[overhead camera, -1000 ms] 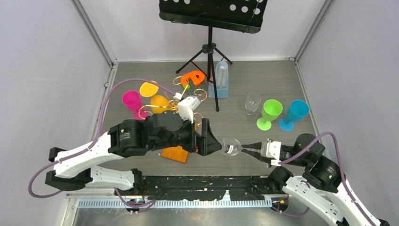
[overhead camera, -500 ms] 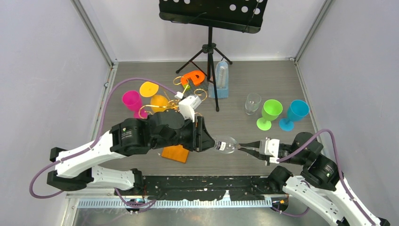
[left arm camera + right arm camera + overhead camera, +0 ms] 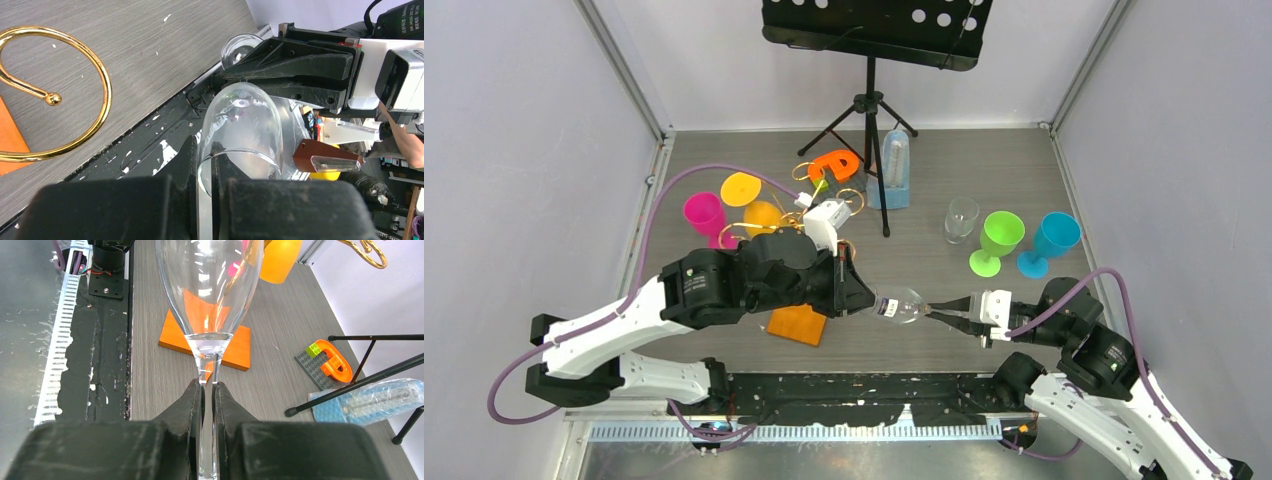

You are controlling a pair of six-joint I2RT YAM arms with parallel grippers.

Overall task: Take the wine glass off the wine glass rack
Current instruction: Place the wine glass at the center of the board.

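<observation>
A clear wine glass (image 3: 902,305) lies level in the air between my two grippers, over the front of the table. My left gripper (image 3: 865,300) is shut on the bowl's rim (image 3: 235,157), one finger inside and one outside. My right gripper (image 3: 936,313) is shut on the stem (image 3: 207,371), with the bowl (image 3: 210,285) pointing away from it. The wine glass rack (image 3: 849,197) of gold wire stands behind my left arm, and its orange base (image 3: 796,326) shows beneath the wrist. One gold scroll ring (image 3: 106,90) is left of the glass.
Pink (image 3: 704,213), yellow (image 3: 741,188) and orange (image 3: 761,215) glasses sit by the rack's left side. A black music stand (image 3: 871,100) stands at the back, with a blue wrapped pack (image 3: 896,170) and an orange clamp (image 3: 836,163). A clear tumbler (image 3: 961,217), green glass (image 3: 999,238) and blue glass (image 3: 1050,240) stand right.
My left gripper has gone from open to shut on the glass's rim. The right gripper and the glass have shifted a little to the left, towards it.
</observation>
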